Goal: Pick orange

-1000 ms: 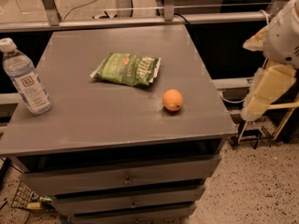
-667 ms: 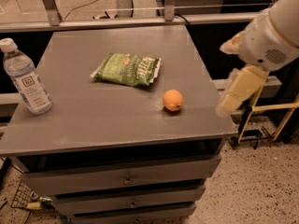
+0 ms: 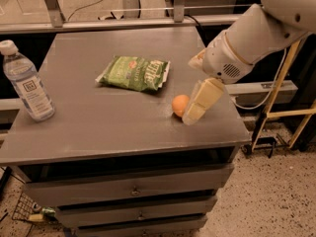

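The orange is a small round fruit on the grey table top, near the right front. My gripper comes in from the right on a white arm and is open. Its lower cream finger slants down just right of the orange, partly in front of it, with its tip near the table. The upper finger is higher and further back. Nothing is held.
A green chip bag lies on the table behind and left of the orange. A clear water bottle stands at the left edge. Drawers sit under the table top. A yellow metal frame stands to the right of the table.
The arm has swung left and down from beyond the table's right edge. Its lower finger now sits right beside the orange. The orange, bag and bottle have not moved.
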Controlling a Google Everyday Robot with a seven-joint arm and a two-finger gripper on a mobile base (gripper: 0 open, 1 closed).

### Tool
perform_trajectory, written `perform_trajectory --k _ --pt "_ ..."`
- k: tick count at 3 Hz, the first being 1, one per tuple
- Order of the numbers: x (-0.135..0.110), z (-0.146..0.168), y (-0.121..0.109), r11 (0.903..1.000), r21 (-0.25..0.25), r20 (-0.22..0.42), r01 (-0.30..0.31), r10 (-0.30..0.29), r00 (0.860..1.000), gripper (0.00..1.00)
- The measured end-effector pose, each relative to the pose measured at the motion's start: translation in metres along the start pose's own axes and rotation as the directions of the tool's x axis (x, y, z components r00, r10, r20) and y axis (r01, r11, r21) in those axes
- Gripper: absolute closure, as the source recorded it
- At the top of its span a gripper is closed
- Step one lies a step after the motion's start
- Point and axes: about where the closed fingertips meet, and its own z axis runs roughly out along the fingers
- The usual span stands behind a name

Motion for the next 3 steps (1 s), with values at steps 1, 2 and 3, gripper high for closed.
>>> perform_trajectory --k 1,2,3 --pt "-0.003 0.026 -0.004 0.9998 -0.010 -0.001 -0.018 0.018 1.000 0.00" --pt "0.006 0.044 -0.011 0.9975 -0.009 0.023 -0.070 0.070 0.997 0.00" --pt "0.018 0.059 -0.015 0.9927 -0.017 0.050 -0.120 0.120 0.991 0.00"
